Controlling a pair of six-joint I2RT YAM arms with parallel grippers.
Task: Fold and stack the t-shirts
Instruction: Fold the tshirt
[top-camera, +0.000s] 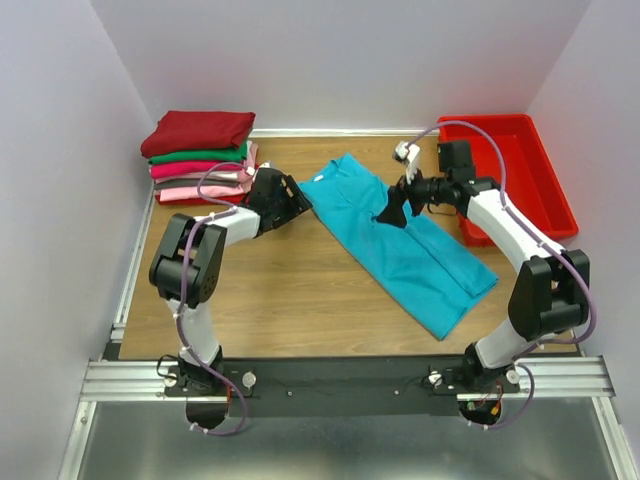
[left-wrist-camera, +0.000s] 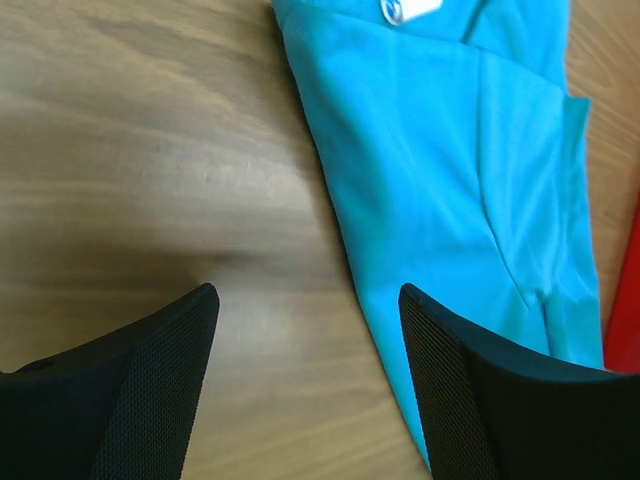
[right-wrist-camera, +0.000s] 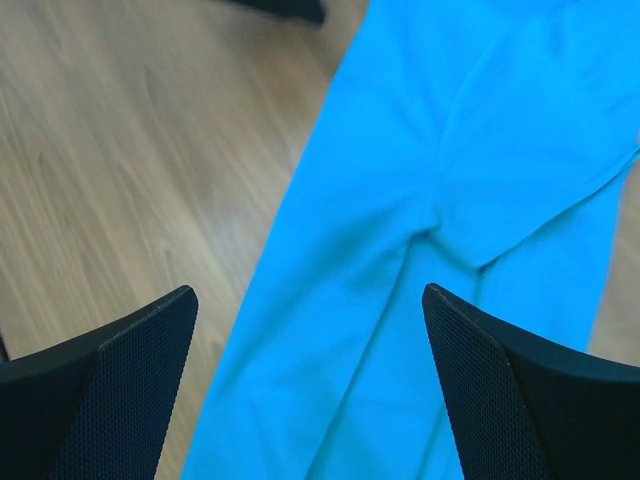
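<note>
Left fingers (left-wrist-camera: 150, 400) and right fingers (right-wrist-camera: 120, 390) apart, clamped on nothing, over the teal t-shirt (top-camera: 410, 245) flat on the bench (top-camera: 270, 300). Seemingly mid-fold: needs an edge pinched, folded across, then moved onto the folded stack (top-camera: 200, 150).

1 red plastic bin (top-camera: 535, 165) sits at the far right corner of the wooden table (top-camera: 300, 290), lengthwise along its right edge. 3 pale walls (top-camera: 340, 60) enclose the table, and 1 aluminium rail (top-camera: 120, 380) runs along its near edge.
</note>
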